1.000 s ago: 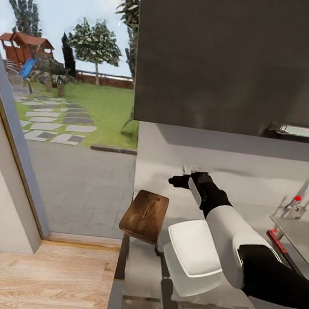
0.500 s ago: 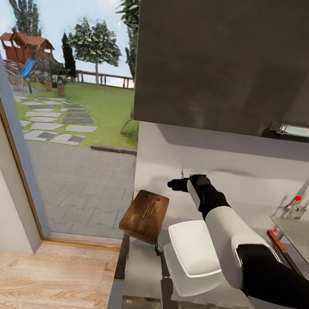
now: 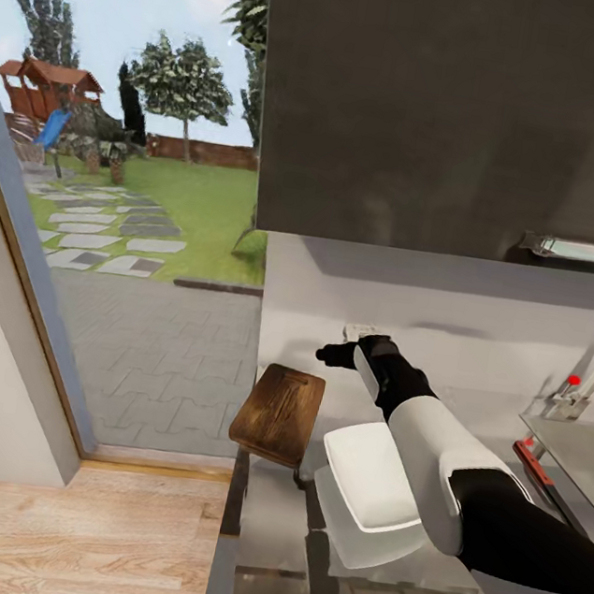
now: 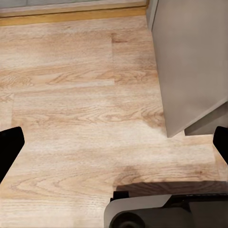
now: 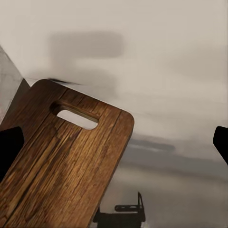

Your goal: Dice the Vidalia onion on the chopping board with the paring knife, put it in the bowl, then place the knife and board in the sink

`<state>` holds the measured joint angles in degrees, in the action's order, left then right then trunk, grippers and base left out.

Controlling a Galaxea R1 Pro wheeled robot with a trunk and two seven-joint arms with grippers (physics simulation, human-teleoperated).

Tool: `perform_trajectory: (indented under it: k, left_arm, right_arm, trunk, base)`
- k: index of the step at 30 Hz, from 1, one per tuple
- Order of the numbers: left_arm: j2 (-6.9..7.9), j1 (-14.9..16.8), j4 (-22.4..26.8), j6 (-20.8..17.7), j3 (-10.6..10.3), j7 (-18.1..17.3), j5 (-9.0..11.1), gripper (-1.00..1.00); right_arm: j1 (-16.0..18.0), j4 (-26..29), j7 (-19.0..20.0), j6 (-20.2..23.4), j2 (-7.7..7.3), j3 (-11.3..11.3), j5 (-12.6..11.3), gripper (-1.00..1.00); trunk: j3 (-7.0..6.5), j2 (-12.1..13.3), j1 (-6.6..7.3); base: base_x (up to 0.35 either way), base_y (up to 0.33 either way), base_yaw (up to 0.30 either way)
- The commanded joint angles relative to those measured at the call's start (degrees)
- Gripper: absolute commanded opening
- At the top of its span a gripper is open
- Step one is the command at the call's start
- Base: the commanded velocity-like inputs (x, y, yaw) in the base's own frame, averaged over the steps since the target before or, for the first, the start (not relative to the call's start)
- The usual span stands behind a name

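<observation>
Dark brown wooden chopping board (image 3: 278, 413) overhangs grey table (image 3: 277, 521) end, beside white square bowl (image 3: 373, 477) | right pincer (image 3: 331, 353) released, empty, above board's far end | step: reaching for board | next: descend, clamp handle end

You are looking at a home kitchen: a grey countertop (image 3: 274, 530) carries a wooden chopping board (image 3: 278, 413) and a white square bowl (image 3: 374, 477), with a steel sink (image 3: 578, 450) and its red-knobbed chrome tap (image 3: 575, 385) at the right. A dark wall cabinet (image 3: 455, 111) hangs overhead. Light wood flooring (image 3: 66, 529) runs to a glass door (image 3: 119, 215) opening onto a paved garden with a playhouse (image 3: 45, 90).
</observation>
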<state>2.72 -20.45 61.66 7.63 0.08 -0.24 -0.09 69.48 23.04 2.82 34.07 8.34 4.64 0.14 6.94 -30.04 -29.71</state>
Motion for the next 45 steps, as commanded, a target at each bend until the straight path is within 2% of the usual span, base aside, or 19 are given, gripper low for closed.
perform_trajectory:
  k: [1, 9, 10, 11, 16, 31, 45]
  left_arm:
    - [0.01, -0.01, 0.03, 0.11, 0.01, -0.03, -0.01, 1.00]
    - [-0.07, 0.04, -1.60, 0.11, 0.07, -0.03, -0.03, 1.00]
    - [-0.07, 0.05, -1.97, 0.11, 0.08, -0.03, -0.06, 1.00]
    - [-0.08, 0.05, -2.36, 0.11, 0.09, -0.03, -0.08, 1.00]
    - [-0.08, 0.05, -2.57, 0.11, 0.10, -0.03, -0.08, 1.00]
    - [-0.21, 0.22, -4.51, 0.18, 0.10, -0.03, -0.08, 1.00]
    - [-0.24, 0.23, -4.42, 0.19, 0.09, -0.03, -0.09, 1.00]
  right_arm:
    - [0.04, 0.07, 0.13, 0.30, -0.02, 0.27, 0.04, 1.00]
    - [0.04, 0.50, 0.24, -0.20, -0.01, 0.20, -0.02, 1.00]
    - [0.04, 0.24, 0.25, -1.59, -0.02, 0.20, -0.04, 1.00]
    - [0.04, 0.01, 0.11, -5.41, 0.00, 0.20, -0.06, 1.00]
    - [0.04, -0.03, -0.02, -7.99, 0.01, 0.19, -0.08, 1.00]
    - [0.04, -0.07, 0.43, -8.43, -0.35, 0.19, -0.04, 1.00]
    - [0.04, -1.88, 0.52, -8.46, -0.31, 0.19, -0.05, 1.00]
  trunk:
    - [0.18, -0.10, -0.03]
    - [0.84, -0.10, -0.03]
    - [0.87, -0.10, -0.03]
    - [0.88, -0.10, -0.03]
    - [0.89, -0.10, -0.03]
    - [0.90, -0.10, -0.03]
    - [0.90, -0.10, -0.03]
  base:
    - [0.000, 0.000, 0.000]
    - [0.000, 0.000, 0.000]
    - [0.000, 0.000, 0.000]
    - [0.000, 0.000, 0.000]
    - [0.000, 0.000, 0.000]
    - [0.009, 0.000, 0.000]
    - [0.163, 0.000, 0.000]
